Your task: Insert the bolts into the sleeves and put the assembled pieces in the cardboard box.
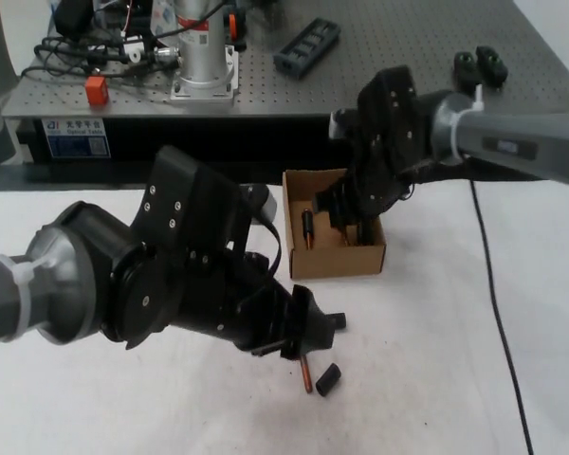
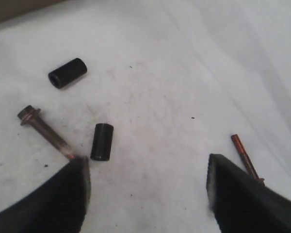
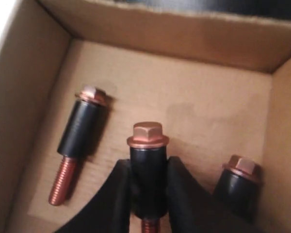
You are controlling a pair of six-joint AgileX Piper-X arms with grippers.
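- While the right gripper [image 3: 149,167] hangs inside the cardboard box [image 3: 160,24], its two fingers are clamped on the black sleeve of an assembled piece [image 3: 146,145]. The copper bolt head points away from the wrist, and thread shows between the fingers.
- A second assembled piece [image 3: 82,128] lies flat on the box floor near one side wall, with its threaded end protruding from the sleeve.
- A third assembled piece [image 3: 237,182] sits by the opposite wall, partly hidden behind a finger.
- Seen from the high view, the box stands on the white cloth [image 1: 436,379], with the right arm's wrist above it.
- The left gripper [image 2: 146,167] is low over the cloth, close to the box. Its fingers are spread wide and hold nothing.
- A near sleeve [image 2: 102,141] lies on its side between the fingers' line and a far sleeve [image 2: 68,73], the two well apart.
- The first bolt [image 2: 43,131] lies just beside the near sleeve, its threaded tip close to one finger. Contact cannot be confirmed.
- The second bolt [image 2: 245,158] lies by the other finger, which partly covers its head.
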